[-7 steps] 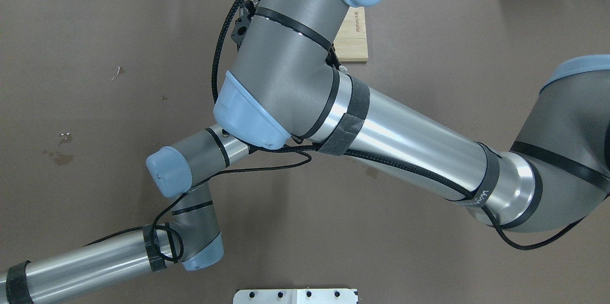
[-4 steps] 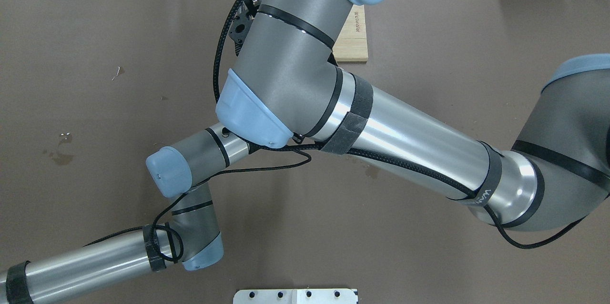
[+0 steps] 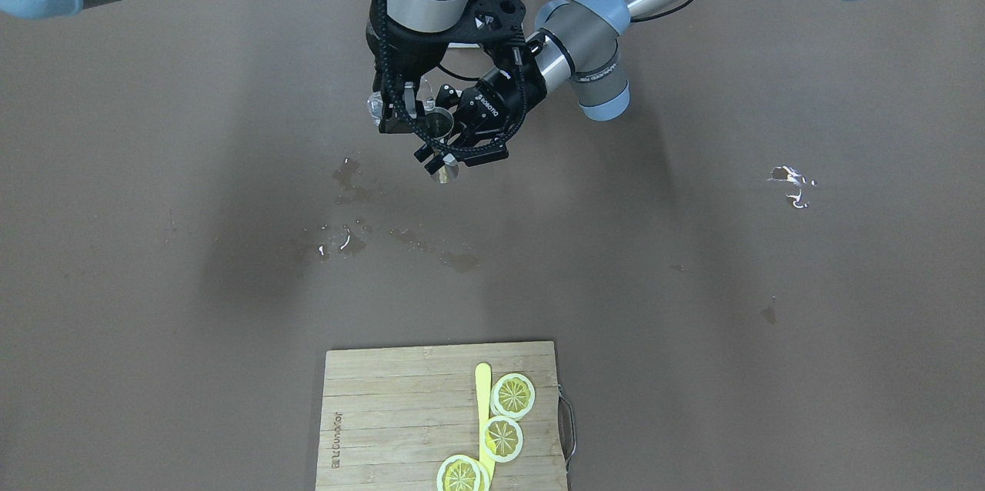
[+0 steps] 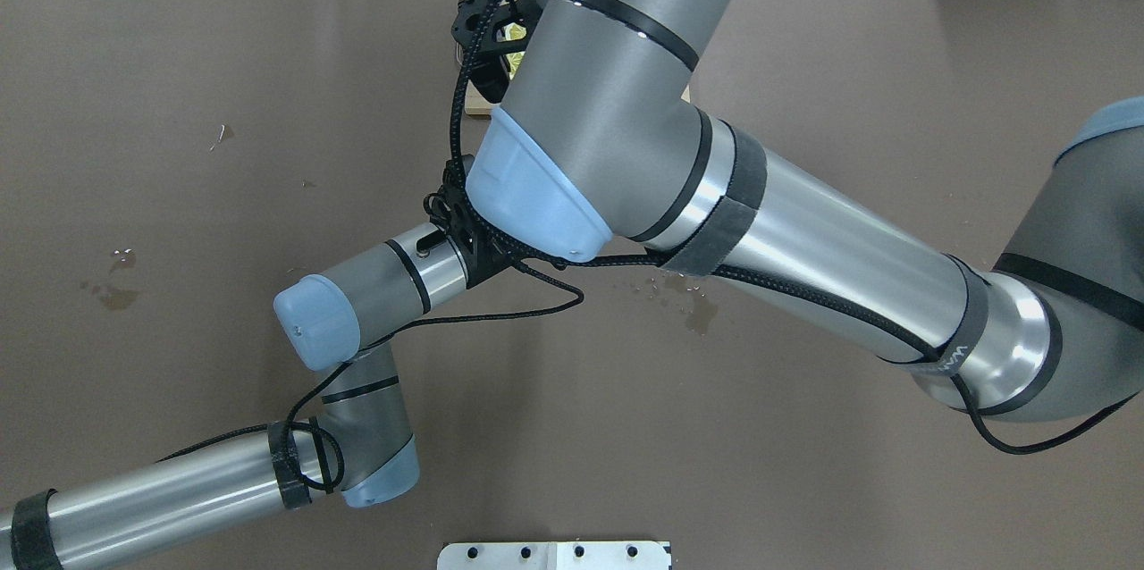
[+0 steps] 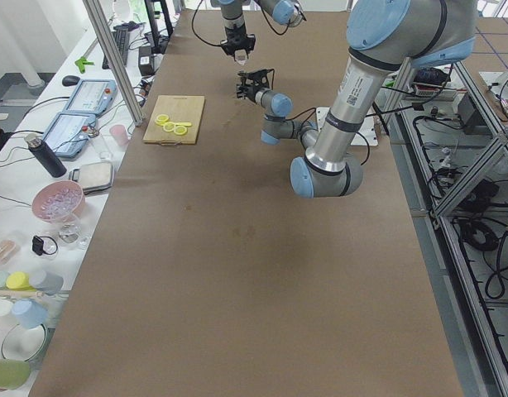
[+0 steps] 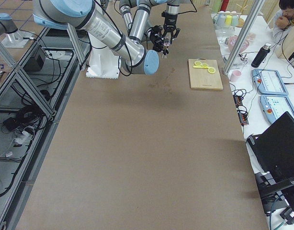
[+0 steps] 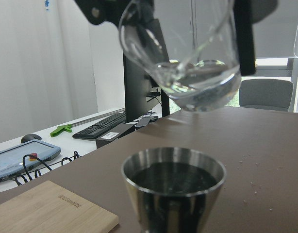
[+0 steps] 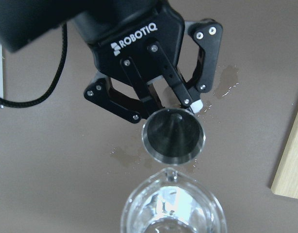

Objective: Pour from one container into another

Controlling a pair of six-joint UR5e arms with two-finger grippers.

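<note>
Just above the left claw's [image 8: 172, 109] cup [image 8: 173, 139] hangs a glass beaker [image 7: 188, 63], perhaps tilted.

Bright, even light is cast from above on the table [image 3: 692, 306], and broad, soft shadows are thrown under the arms. A wet patch [image 3: 789, 177] is blown out to white, and a long highlight is caught on the polished arm tube [image 4: 831, 248]. In the left wrist view, backlight is let in by the window [image 7: 275, 62]. The glass jug [image 7: 188, 73] is picked out with hard glints, the steel cup [image 7: 173, 189] is softened and the keyboard [image 7: 98, 128] is fairly sharp. From the right wrist, the cup is rendered crisp and the jug is plainly seen. A frame post [image 5: 113, 58] is tilted by wide-angle distortion.
</note>
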